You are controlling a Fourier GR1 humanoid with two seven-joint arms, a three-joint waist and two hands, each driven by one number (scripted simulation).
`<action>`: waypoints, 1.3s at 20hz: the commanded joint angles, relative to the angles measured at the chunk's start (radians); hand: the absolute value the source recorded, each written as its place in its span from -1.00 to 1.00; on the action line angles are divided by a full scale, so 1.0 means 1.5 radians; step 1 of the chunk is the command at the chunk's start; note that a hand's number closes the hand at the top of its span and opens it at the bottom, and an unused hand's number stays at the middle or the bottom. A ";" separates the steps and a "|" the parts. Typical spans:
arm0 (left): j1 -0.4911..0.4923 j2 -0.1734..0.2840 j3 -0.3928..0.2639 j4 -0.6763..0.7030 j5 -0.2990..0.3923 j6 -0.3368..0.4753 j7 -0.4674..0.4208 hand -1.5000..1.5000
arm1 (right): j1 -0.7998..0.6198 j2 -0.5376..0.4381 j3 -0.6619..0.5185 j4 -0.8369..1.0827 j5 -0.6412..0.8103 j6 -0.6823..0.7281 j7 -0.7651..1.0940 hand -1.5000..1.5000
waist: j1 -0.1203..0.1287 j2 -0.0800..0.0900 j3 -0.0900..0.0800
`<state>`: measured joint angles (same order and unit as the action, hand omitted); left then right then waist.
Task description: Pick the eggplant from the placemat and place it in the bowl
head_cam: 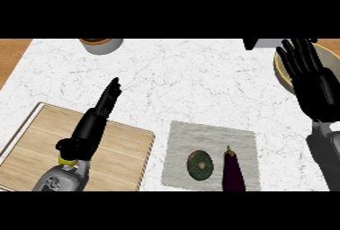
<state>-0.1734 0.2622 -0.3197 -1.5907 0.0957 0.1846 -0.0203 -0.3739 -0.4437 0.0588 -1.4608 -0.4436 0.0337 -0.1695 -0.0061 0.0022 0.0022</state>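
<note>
Black right hand (310,76) at the view's right edge, fingers straight and spread, pointing away from the robot; it holds nothing. It lies over the rim of the pale bowl (282,67), which sits at the counter's far right and is mostly hidden behind it. Grey forearm runs down to the lower right corner.

Left hand (100,110) at lower left, turned edge-on, fingers straight and together, pointing up and slightly right; nothing in it. It hangs over the far edge of the wooden cutting board (123,155).

White marbled counter (192,76). Grey placemat (212,139) at lower centre, just right of the board. On it: dark purple eggplant (232,173), lengthwise, stem away from the robot, and beside it to the left a round green slice-like item (199,165), kind not discernible. Eggplant well apart from both hands. Grey pot with orange inside (101,44) at the far edge, cut off. Brown wood strip (12,56) at far left.
</note>
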 commanded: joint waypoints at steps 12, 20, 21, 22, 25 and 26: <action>0.035 -0.017 0.076 0.051 0.024 0.059 0.038 0.00 | 0.279 0.117 0.230 -0.081 0.384 -0.430 0.093 -1.00 | -0.040 -0.012 -0.002; 0.018 -0.010 0.075 0.034 0.023 0.034 0.058 0.00 | 0.406 0.127 0.362 -0.278 0.699 -0.582 0.249 -1.00 | -0.007 -0.004 -0.004; 0.038 -0.009 0.068 0.012 0.016 0.039 0.053 0.00 | 0.446 0.091 0.359 -0.309 0.732 -0.562 0.279 -1.00 | -0.009 -0.006 -0.005; 0.034 -0.023 0.065 0.026 0.013 0.049 0.048 0.00 | 0.441 0.082 0.345 -0.311 0.767 -0.536 0.330 -1.00 | -0.009 -0.005 -0.005; 0.016 -0.018 0.085 0.060 0.025 0.031 0.036 0.00 | 0.465 0.101 0.338 -0.391 0.864 -0.471 0.466 -1.00 | -0.010 -0.003 -0.005; 0.027 -0.030 0.064 0.043 0.013 0.038 0.039 0.00 | 0.422 0.114 0.320 -0.399 0.881 -0.414 0.526 -1.00 | -0.002 -0.002 -0.005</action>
<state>-0.1433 0.2327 -0.2083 -1.5246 0.1254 0.2429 0.0463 0.2689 -0.2900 0.5559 -1.9523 0.7141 -0.7008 0.3802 -0.0223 -0.0043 -0.0051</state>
